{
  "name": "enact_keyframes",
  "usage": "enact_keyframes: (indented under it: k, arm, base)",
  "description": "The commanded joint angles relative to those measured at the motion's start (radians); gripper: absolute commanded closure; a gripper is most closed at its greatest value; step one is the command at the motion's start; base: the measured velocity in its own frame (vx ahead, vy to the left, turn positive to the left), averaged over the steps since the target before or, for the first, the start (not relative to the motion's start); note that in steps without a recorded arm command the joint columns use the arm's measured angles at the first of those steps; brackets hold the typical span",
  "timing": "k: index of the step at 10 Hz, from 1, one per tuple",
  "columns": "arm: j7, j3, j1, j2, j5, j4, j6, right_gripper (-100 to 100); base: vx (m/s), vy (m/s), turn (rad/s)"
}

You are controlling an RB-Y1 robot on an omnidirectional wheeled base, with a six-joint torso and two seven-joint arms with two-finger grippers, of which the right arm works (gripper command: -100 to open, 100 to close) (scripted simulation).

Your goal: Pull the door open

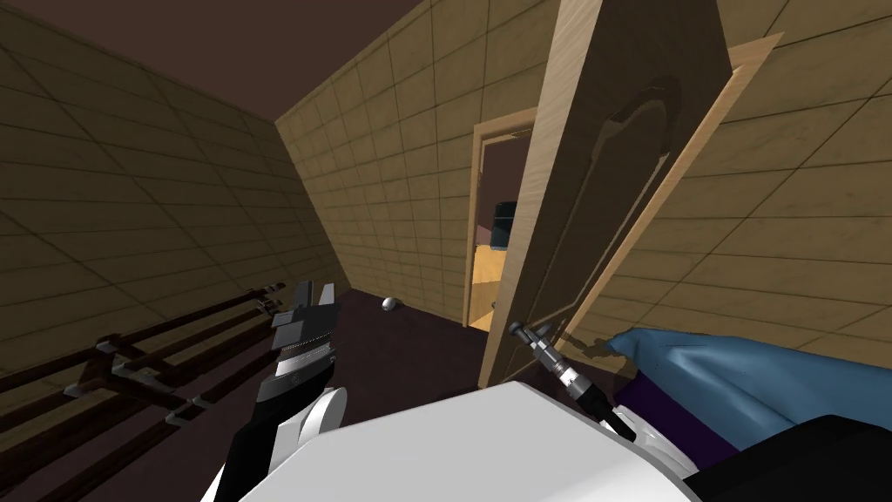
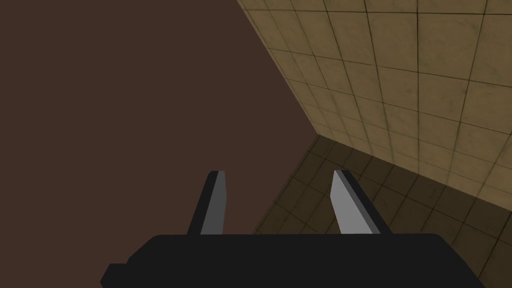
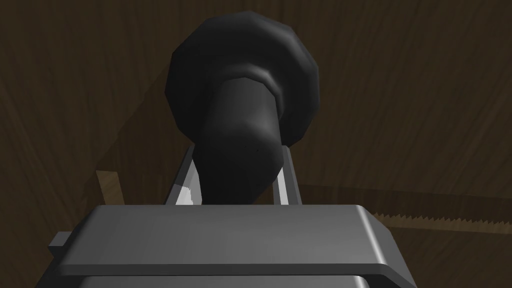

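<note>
Up close, the right gripper is clamped on the dark handle. Both fingers press the sides of its stem, which runs between them toward the gripper body, and its round base sits beyond the tips against dark wood. In the head view the right arm stretches straight out toward one o'clock and meets the handle low on the near face of the door. The door is wooden with an arched panel and stands ajar, its free edge swung toward me at about twelve o'clock. A blue cloth lies at three o'clock, just beside that arm. The left arm is raised at eleven o'clock, well apart from the door; the left gripper points up with its blades spread wide on nothing. Dark rails run along the tiled wall at nine o'clock. Farther off, a small grey object sits on the dark floor by the wall, and the doorway shows a lit yellow floor past the door's edge
</note>
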Motion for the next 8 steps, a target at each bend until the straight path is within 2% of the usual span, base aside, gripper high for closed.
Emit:
enact_keyframes:
  k: [1,3,8]
  arm:
    - [0.001,-0.001,0.001,-0.001,0.001,0.002,-0.005,100]
    - [0.001,-0.004,-0.002,-0.003,0.003,0.012,-0.015,100]
    - [0.001,-0.012,-0.008,-0.010,0.006,0.040,-0.041,100]
  base:
    - [-0.217,-0.098,0.189]
    - [-0.179,-0.089,0.139]
    - [-0.205,-0.106,0.191]
